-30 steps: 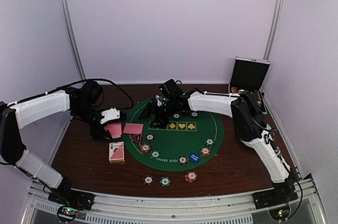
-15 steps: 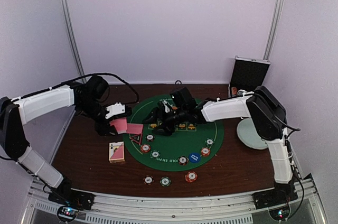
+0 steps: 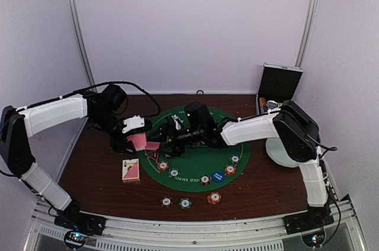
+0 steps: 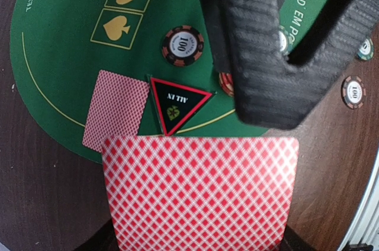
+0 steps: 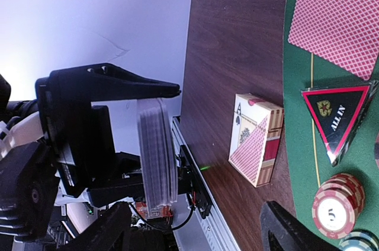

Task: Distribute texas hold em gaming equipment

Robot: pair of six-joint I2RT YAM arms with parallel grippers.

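Dealing: left gripper (image 3: 135, 138) clamps the deck (image 5: 157, 150); right gripper (image 3: 168, 138) (jaws wide), at its 3 o'clock, should pinch the top card (image 4: 200, 195).

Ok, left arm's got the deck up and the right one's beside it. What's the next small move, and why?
Probably ease the open right gripper onto the top card of the deck and pinch it. The left gripper is shut on the deck, and only one dealt card shows on the felt.
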